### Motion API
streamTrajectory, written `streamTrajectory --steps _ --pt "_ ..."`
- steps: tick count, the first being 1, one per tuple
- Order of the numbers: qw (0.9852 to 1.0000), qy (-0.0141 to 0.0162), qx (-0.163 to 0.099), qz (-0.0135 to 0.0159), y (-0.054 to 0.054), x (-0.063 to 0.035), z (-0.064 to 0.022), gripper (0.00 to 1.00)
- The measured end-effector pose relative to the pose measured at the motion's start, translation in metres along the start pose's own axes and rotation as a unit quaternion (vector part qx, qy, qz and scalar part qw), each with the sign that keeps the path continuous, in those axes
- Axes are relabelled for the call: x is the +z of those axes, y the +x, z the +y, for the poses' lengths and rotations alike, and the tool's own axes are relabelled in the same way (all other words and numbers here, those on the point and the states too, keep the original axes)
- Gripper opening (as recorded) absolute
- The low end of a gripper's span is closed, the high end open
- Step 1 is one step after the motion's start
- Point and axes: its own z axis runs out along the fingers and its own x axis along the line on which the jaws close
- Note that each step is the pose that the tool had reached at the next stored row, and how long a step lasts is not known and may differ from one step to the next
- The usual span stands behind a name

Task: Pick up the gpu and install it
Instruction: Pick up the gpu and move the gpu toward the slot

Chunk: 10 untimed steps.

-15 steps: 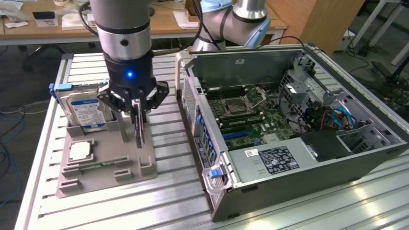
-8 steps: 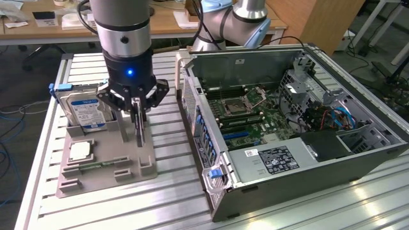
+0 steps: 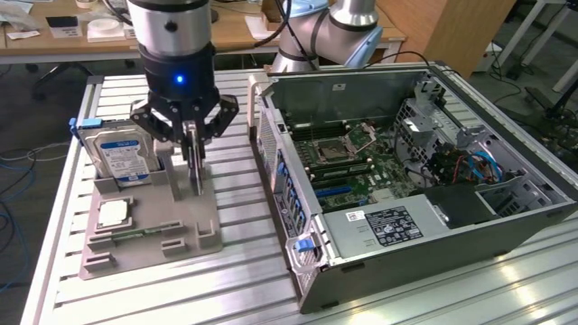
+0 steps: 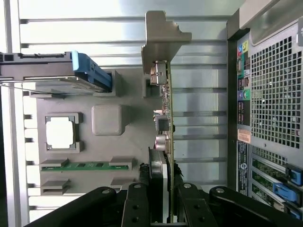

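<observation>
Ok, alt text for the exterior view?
The gripper grips the upright gpu, held above a grey fixture beside a blue-labelled hard drive. To the exterior view's right lies an open computer case, motherboard exposed, on a slatted table.

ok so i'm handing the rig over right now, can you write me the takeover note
Gripper: shut on the thin dark grey-black gpu card.
Card: hangs on edge above the grey plastic holder tray, which sits beside the open grey computer case.
Done: the card is gripped.
Left: the card is not yet installed in the case.
</observation>
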Motion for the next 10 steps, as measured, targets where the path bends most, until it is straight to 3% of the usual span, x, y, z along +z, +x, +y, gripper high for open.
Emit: streamTrajectory --steps 10 --pt "1.0000 0.0000 0.000 0.0000 0.000 -0.0456 0.0016 0.28"
